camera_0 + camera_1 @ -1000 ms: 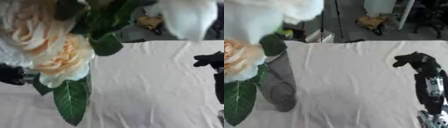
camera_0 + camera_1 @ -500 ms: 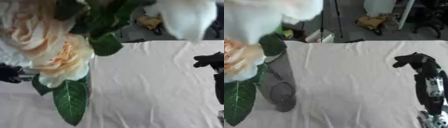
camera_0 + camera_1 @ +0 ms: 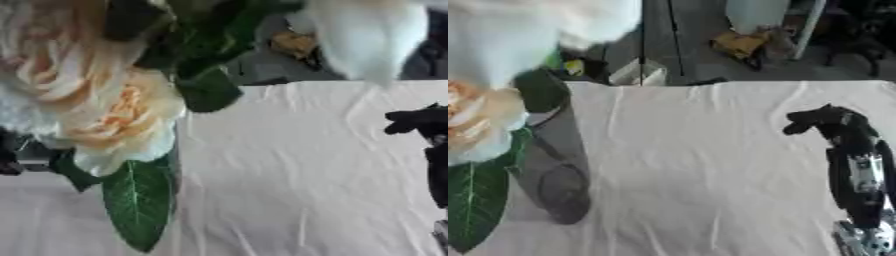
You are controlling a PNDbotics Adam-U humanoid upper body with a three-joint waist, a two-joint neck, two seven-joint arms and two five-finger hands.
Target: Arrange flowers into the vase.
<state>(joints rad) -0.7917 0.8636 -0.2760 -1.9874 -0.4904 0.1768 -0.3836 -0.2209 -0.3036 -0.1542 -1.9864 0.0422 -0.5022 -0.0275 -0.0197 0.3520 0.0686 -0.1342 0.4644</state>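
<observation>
Right hand (image 3: 826,121): fingers curled, holding nothing, raised over the table's right side. Left hand (image 3: 9,157): dark sliver at the left edge, finger state cannot be told. Flowers: two cream-peach roses (image 3: 122,120), several green leaves (image 3: 136,202), very near the camera. Glass vase (image 3: 557,170): one, standing left on the white tablecloth (image 3: 702,170). Beyond: grey floor with clutter.

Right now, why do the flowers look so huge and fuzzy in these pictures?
In the left eye view the cream roses and green leaves sit close to the camera, out of focus. In the right eye view the glass vase shows through; the right hand looks sharper.
</observation>
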